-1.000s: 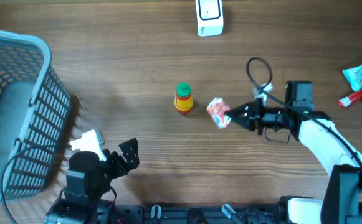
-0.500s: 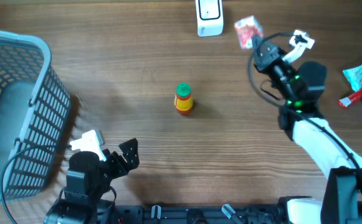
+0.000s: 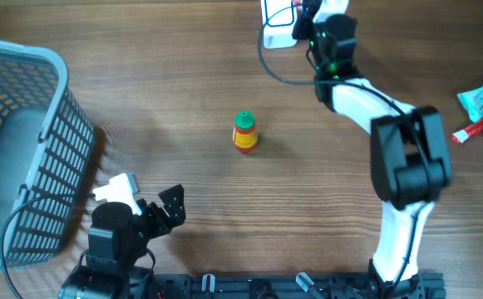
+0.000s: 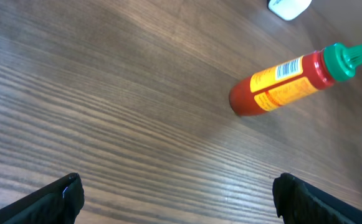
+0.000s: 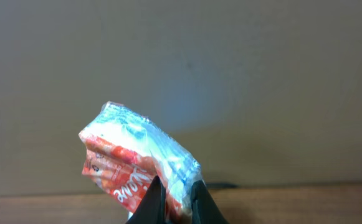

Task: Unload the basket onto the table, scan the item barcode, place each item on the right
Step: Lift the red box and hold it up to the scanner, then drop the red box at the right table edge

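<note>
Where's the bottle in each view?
Overhead: bottle stands near the picture's centre.
Left wrist: bottle upper right, slanting up to the right.
Right wrist: not in it; only the packet shows.
Shared landmark: white scanner at the top edge overhead, and at the top edge in left wrist, beyond the bottle; absent from right wrist.

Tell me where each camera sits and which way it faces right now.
Overhead: above the table, looking straight down on basket, sauce bottle and scanner; both arms show.
Left wrist: on the left gripper, angled down across the wood at the sauce bottle; its open jaws frame the lower corners.
Right wrist: on the right gripper, facing a plain backdrop; its jaws pinch a red-and-white packet.
Shared: overhead and left wrist both show the sauce bottle.
</note>
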Controlling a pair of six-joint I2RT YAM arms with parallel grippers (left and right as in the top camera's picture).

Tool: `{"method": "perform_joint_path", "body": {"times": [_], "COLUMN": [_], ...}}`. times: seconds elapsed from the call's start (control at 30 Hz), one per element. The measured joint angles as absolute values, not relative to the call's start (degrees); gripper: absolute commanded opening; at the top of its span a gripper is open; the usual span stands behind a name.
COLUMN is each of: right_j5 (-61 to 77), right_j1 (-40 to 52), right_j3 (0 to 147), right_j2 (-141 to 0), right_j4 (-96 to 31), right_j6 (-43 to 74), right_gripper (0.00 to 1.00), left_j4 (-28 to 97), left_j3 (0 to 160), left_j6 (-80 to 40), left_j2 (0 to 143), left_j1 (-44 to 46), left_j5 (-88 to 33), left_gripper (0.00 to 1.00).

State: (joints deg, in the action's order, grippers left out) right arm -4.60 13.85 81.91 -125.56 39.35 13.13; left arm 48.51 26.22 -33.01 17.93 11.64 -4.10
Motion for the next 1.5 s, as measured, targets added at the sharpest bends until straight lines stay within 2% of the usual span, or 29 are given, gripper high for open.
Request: {"method": "perform_joint_path", "body": {"times": [0.13,0.43,0.57,0.63,0.8,0.87,1.0,1.17,1.3,1.47,1.5], "right_j5": [-5.2,-5.6,-9.5,-15.4,-28.8,-33.8,-37.6,-34.8,-23.9,-16.0,-14.1], "right_j1": [14.0,14.3,13.4,11.0,1.0,-7.0,-22.0,-38.7,-48.2,-49.6,-49.4], "right_j3": [88.6,89.4,89.4,89.4,90.7,91.0,91.3,88.9,82.8,71.2,69.1], "right_j2": [-132.2,-134.6,-129.0,-120.6,-104.0,-98.8,-96.7,-97.5,-99.5,-103.8,-104.6], "right_j4": [38.8,34.7,26.1,18.9,2.6,-5.6,-21.8,-37.9,-37.4,-30.3,-27.8], "right_j6": [12.1,11.9,11.9,11.9,11.9,11.9,15.4,29.8,35.5,39.7,40.0], "right_gripper": [0.04,0.04,0.04,0.04,0.04,0.05,0.04,0.04,0.04,0.05,0.16], "left_j4": [48.5,48.5,48.4,48.5,48.4,48.4,48.4,48.4,48.5,48.4,48.5], "left_j3": [26.2,26.2,26.2,26.2,26.2,26.2,26.2,26.2,26.2,26.2,26.2], "left_j6": [-33.0,-33.0,-33.0,-33.0,-33.0,-33.0,-33.0,-33.0,-33.0,-33.0,-33.0], "left_j2": [17.9,17.9,17.9,17.9,17.9,17.9,17.9,17.9,17.9,17.9,17.9], "left_j1": [11.6,11.6,11.6,11.6,11.6,11.6,11.6,11.6,11.6,11.6,11.6], "left_j5": [-4.1,-4.1,-4.1,-4.1,-4.1,-4.1,-4.1,-4.1,-4.1,-4.1,-4.1], "left_gripper": [1.0,1.0,1.0,1.0,1.0,1.0,1.0,1.0,1.0,1.0,1.0]}}
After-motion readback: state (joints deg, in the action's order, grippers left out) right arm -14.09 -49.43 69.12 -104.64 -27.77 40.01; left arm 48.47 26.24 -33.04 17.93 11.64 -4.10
